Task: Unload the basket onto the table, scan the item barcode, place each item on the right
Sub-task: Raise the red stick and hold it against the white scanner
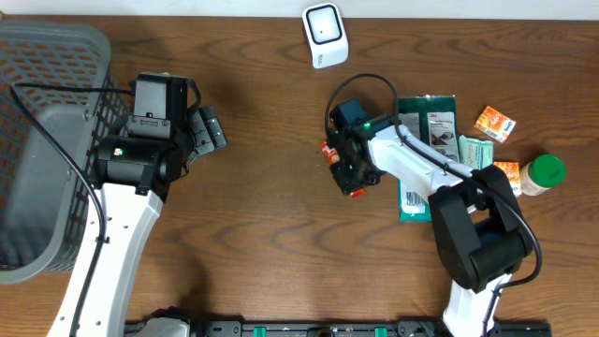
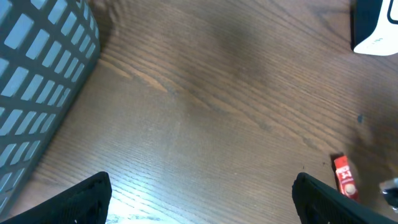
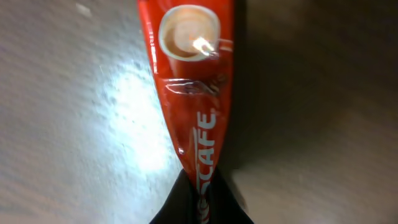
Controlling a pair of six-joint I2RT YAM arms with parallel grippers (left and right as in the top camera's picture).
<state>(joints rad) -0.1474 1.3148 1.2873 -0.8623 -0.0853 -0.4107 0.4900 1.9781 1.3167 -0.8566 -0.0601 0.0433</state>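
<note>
The item is a red Nescafé sachet (image 3: pixel 193 93) with a coffee cup printed on it. My right gripper (image 3: pixel 202 205) is shut on its lower end, the two black fingers pinching the foil. In the overhead view the sachet's red tip (image 1: pixel 357 191) shows just below the right gripper (image 1: pixel 348 170), mid-table. No barcode shows on the sachet. The white scanner (image 1: pixel 323 36) stands at the table's far edge, above and left of the sachet. My left gripper (image 1: pixel 211 131) hangs wide open over bare wood beside the basket, holding nothing. In the left wrist view, the sachet (image 2: pixel 345 180) and scanner (image 2: pixel 376 25) lie at the right edge.
A grey mesh basket (image 1: pixel 47 140) fills the left side. Right of the right arm lie a dark green packet (image 1: pixel 432 122), a teal packet (image 1: pixel 415 201), an orange box (image 1: pixel 494 123) and a green-lidded jar (image 1: pixel 541 174).
</note>
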